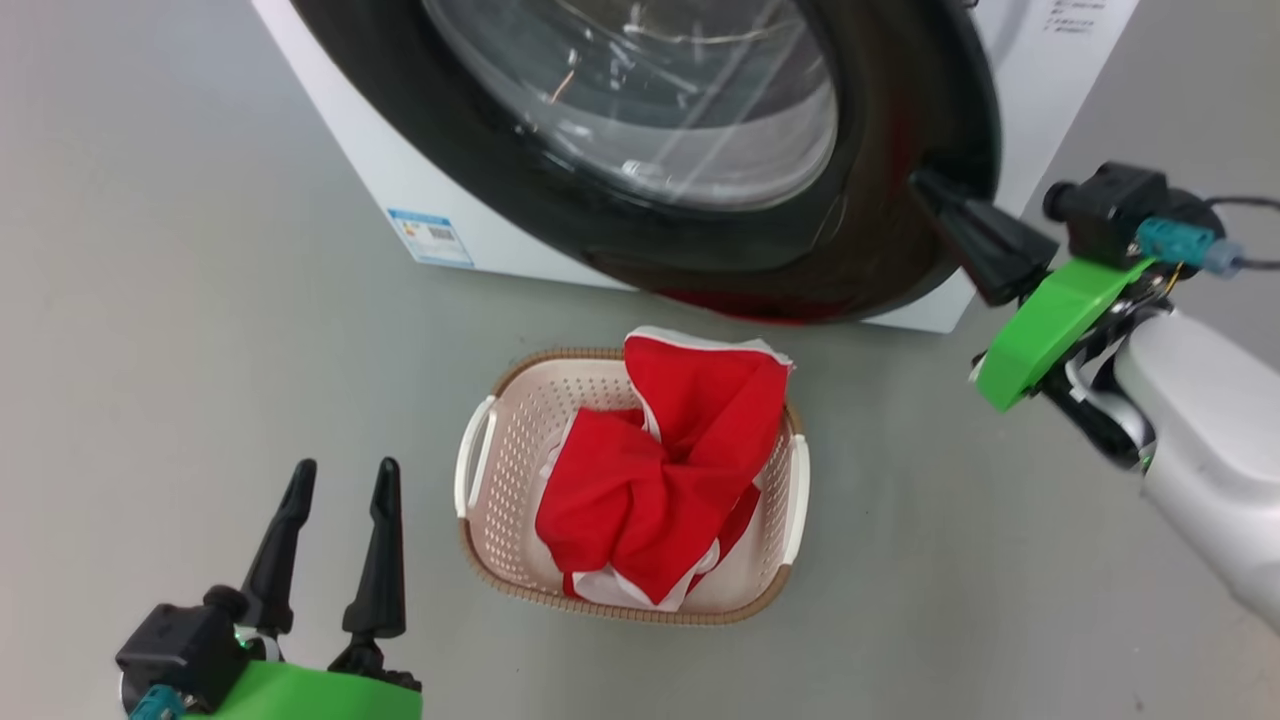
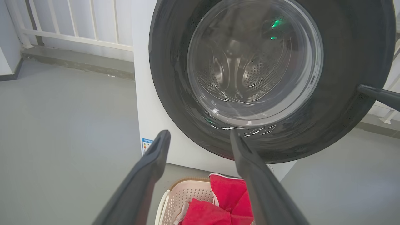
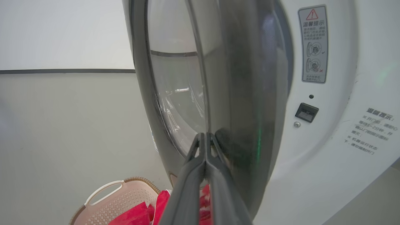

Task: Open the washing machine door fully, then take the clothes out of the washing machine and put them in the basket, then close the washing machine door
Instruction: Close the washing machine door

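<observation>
Your right hand (image 1: pixel 925 185) pressed shut, tips against the black rim of the door (image 1: pixel 490 170), door slightly ajar on the washing machine (image 1: pixel 395 180), your left hand (image 1: pixel 345 475) wide and empty, red clothes (image 1: pixel 660 480) heaped in the basket (image 1: pixel 510 440) on the floor (image 1: pixel 200 350) below.

Your left gripper (image 1: pixel 346 465) has two long, black, tapering fingers (image 1: pixel 380 560) on a bright green shell (image 1: pixel 300 695), with a black block (image 1: pixel 180 650) beside it. Your right gripper (image 1: pixel 925 183) looks the same. A dark cable (image 1: pixel 1250 205) leaves its teal plug (image 1: pixel 1175 240), and its forearm (image 1: pixel 1210 440) is pale silver-grey.
</observation>
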`<state>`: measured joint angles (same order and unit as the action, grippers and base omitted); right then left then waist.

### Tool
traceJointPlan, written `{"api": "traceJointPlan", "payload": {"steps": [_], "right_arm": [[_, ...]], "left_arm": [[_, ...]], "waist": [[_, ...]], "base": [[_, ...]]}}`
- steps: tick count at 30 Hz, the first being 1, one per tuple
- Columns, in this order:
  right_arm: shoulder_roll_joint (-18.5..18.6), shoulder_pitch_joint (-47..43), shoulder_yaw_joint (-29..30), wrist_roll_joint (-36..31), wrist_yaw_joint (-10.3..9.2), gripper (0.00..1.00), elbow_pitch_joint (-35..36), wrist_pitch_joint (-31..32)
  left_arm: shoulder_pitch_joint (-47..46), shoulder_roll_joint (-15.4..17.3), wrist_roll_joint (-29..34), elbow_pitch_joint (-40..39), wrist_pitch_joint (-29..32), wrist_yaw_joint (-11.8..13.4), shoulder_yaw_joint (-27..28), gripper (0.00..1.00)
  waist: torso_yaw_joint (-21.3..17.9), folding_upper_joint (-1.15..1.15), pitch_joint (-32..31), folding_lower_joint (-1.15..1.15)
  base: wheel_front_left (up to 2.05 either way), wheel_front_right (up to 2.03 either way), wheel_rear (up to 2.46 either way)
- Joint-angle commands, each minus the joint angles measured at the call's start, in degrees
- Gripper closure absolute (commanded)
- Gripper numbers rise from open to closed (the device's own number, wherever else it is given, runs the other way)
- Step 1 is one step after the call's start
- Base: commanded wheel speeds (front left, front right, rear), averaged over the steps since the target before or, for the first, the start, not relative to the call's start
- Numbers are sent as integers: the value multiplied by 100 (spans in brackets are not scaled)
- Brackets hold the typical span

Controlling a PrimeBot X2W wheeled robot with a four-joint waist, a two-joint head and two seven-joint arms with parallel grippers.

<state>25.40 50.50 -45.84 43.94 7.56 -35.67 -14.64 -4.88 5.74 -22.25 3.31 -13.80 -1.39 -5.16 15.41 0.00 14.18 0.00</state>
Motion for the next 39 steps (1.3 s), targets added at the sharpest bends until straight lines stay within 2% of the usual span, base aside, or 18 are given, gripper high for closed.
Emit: {"api": "traceJointPlan", "payload": {"steps": [1,17,23,28,39], "right_arm": [[116,104,-13,82,-8,100,15,-36],[326,1326,442,101,-8,100,-504,-36],[293,1649,996,-41,-8,100,-780,-36],[162,1665,1411,-338,-8,100,-1003,-36],[-131,1221,1618,-549,-8,100,-986,-36]], "left_arm": [[-176,37,6,-102,-64,-39,171,0],[-466,-23,28,-28,-109,-154,108,0],[-517,-70,22,61,-115,-203,75,0],[-545,-110,24,123,-118,-220,112,0],[-500,-167,106,244,-119,-272,204,0]], "waist": [[80,0,142,0],[370,0,810,0],[462,0,901,0],[485,0,866,0],[365,0,519,0]], "base": [[0,0,0],[0,0,0],[0,0,0],[0,0,0],[0,0,0]]}}
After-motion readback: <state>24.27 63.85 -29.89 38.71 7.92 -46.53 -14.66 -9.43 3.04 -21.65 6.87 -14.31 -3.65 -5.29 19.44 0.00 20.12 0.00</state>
